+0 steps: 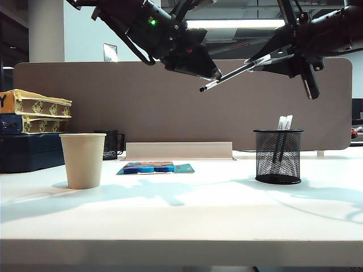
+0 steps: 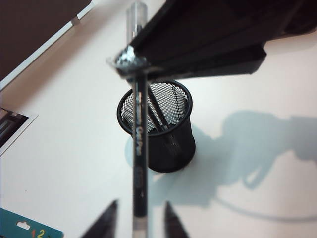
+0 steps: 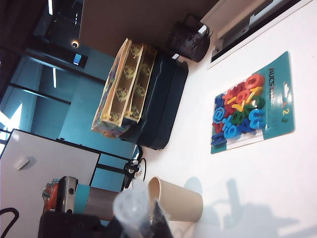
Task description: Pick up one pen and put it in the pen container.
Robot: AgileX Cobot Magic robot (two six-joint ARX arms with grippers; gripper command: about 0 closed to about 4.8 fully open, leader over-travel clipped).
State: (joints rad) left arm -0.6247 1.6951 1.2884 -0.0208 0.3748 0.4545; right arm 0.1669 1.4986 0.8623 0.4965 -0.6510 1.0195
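Note:
High above the table, the pen (image 1: 235, 72) hangs slanted, its clear barrel showing a black core. My right gripper (image 1: 267, 59) is shut on its upper, capped end (image 3: 132, 207). My left gripper (image 1: 213, 74) is at the lower end and stands open. In the left wrist view the pen (image 2: 139, 163) runs between the left gripper (image 2: 140, 203) fingers with a gap on each side. The pen container (image 1: 278, 156), a black mesh cup holding other pens, stands on the table at the right, below the pen (image 2: 156, 124).
A beige paper cup (image 1: 83, 160) stands on the table's left. A teal pack of coloured magnet letters (image 1: 154, 168) lies at the middle back beside a dark mug (image 1: 111, 144). Stacked boxes (image 1: 34, 116) sit at the far left, before a grey partition (image 1: 170, 113).

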